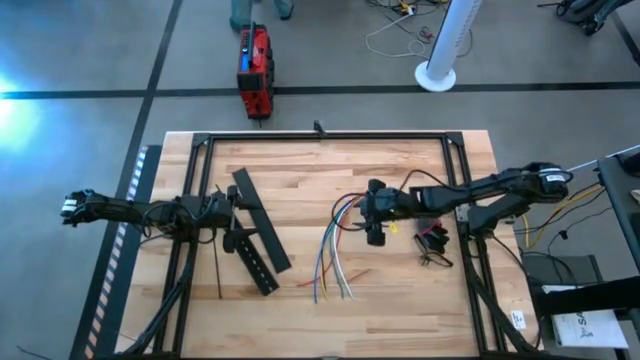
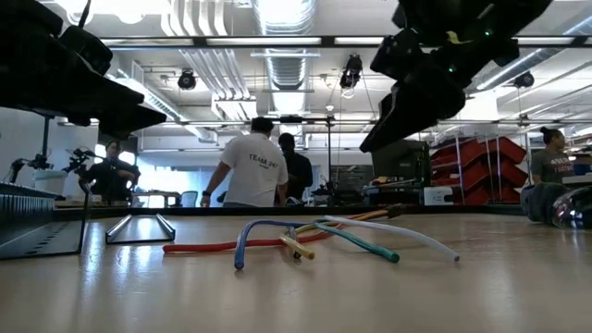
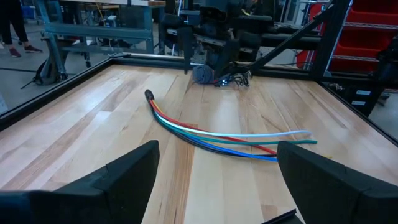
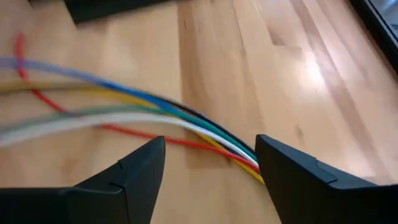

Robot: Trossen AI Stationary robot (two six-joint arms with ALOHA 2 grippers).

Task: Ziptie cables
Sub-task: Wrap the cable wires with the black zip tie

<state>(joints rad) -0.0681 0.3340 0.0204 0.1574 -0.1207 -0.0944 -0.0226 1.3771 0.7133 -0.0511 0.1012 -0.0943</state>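
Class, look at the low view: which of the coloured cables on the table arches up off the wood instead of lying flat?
The blue cable: it rises in a hump and bends down to the table, while the red cable lies flat along the wood.

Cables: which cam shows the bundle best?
Left wrist view: the cables lie mostly in view, fanning from one gathered end. High view shows them small; low view foreshortens them; right wrist view catches only part of them.
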